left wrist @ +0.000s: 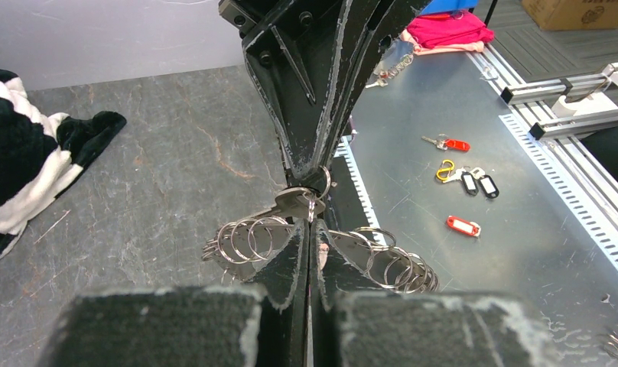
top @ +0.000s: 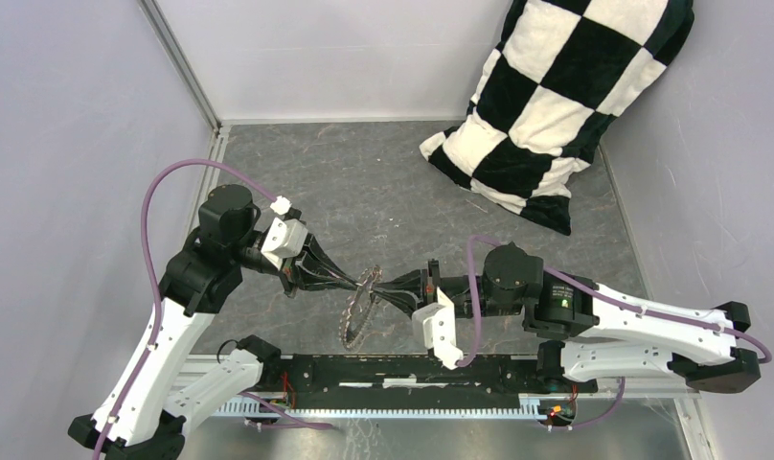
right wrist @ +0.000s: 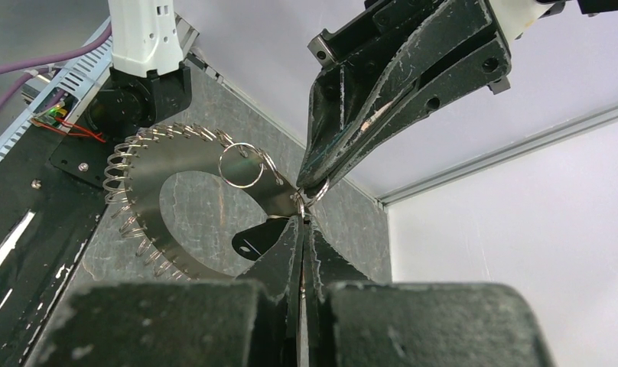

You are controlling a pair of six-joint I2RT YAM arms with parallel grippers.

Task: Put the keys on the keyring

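The left gripper (left wrist: 307,233) clamps the rim of 1 keyring (right wrist: 149,164), the right gripper (right wrist: 302,225) pinches 1 key (left wrist: 291,203) beside it.

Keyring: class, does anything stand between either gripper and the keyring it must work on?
Nothing visible does. The left gripper and the right gripper meet tip to tip at the rim of the keyring, both with jaws shut. The keyring is held in the air between them. Only a small silvery key sits right at their tips.
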